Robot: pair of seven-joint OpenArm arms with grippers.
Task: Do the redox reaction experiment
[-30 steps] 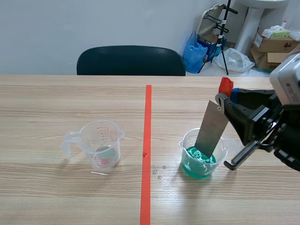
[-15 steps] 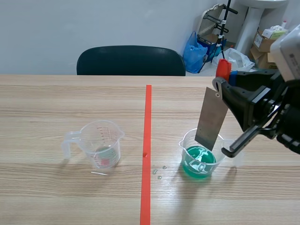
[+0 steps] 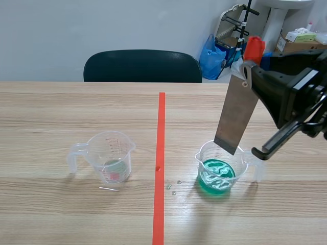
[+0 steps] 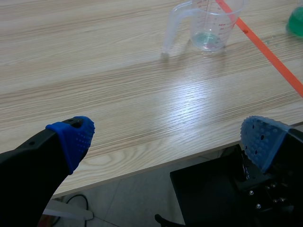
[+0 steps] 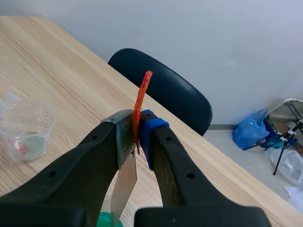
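Observation:
My right gripper (image 3: 250, 64) is shut on a grey metal plate (image 3: 235, 115) that carries an orange-red tag (image 3: 253, 49) at its top. The plate hangs tilted, its lower edge just above the rim of a clear beaker (image 3: 220, 166) holding green liquid right of the tape line. In the right wrist view the metal plate (image 5: 124, 182) and tag (image 5: 141, 101) sit pressed between the fingers of the right gripper (image 5: 135, 135). A second clear beaker (image 3: 104, 155) with a handle and a little residue stands left of the line. The left gripper (image 4: 163, 137) is open beyond the table's near edge, well short of that second beaker (image 4: 208, 26).
An orange-red tape line (image 3: 160, 163) runs down the middle of the table. A few small droplets (image 3: 173, 186) lie beside the green beaker. A dark chair (image 3: 143, 66) stands behind the far edge. Boxes and bags sit on the floor at the back right.
My right gripper has lifted the metal plate up out of the green liquid; its lower edge now hangs above the beaker's rim. The left arm has not moved.

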